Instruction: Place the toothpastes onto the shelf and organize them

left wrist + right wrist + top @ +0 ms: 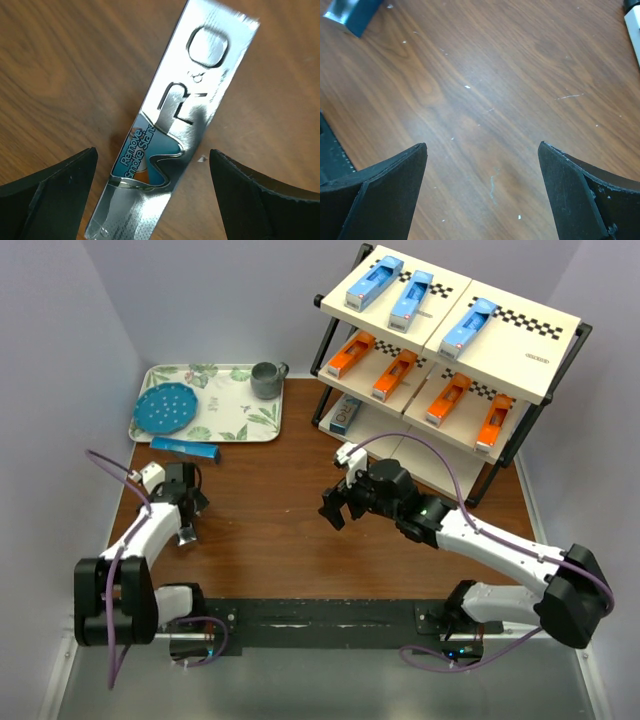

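The shelf stands at the back right. It holds three light blue toothpastes on the top board, several orange ones on the middle board and a grey-and-teal one at the bottom. One more toothpaste lies on the table by the tray's front edge. In the left wrist view a silver-and-teal box lies slanted on the wood between the spread fingers of my left gripper, which is open and not touching it. My right gripper hangs open over bare wood at mid-table.
A leaf-patterned tray at the back left carries a blue plate and a grey mug. A black rail joins the arm bases at the near edge. Grey walls close in on both sides.
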Robot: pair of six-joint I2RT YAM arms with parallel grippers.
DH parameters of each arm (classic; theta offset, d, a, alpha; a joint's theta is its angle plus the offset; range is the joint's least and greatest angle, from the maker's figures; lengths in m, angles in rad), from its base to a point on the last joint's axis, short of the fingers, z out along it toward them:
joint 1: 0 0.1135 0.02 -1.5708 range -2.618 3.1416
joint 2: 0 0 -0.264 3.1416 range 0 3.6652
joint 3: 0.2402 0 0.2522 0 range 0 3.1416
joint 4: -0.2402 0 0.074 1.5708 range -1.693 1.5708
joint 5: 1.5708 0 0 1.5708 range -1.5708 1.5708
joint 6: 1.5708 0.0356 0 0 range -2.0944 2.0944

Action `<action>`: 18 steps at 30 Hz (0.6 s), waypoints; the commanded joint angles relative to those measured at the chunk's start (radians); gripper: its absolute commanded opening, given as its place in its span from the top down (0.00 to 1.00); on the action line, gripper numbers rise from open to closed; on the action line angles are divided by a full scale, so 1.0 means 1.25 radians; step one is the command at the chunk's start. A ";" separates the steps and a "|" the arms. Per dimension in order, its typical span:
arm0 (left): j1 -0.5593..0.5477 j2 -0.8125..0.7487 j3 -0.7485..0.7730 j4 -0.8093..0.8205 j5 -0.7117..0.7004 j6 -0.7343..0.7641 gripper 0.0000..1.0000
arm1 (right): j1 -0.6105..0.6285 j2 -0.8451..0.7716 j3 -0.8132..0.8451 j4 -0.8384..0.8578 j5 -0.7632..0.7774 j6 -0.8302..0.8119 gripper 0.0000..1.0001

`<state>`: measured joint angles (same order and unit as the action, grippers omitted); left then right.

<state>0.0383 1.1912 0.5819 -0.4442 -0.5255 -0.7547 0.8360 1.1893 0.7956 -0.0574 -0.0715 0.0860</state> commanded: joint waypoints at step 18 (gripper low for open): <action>0.030 0.128 0.003 0.035 0.226 0.053 0.55 | 0.001 -0.096 -0.023 -0.004 0.004 0.029 0.03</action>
<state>0.1112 1.3666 0.6167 -0.3576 -0.3813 -0.7185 0.8360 1.1076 0.7662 -0.0502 -0.0879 0.1127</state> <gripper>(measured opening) 0.514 0.971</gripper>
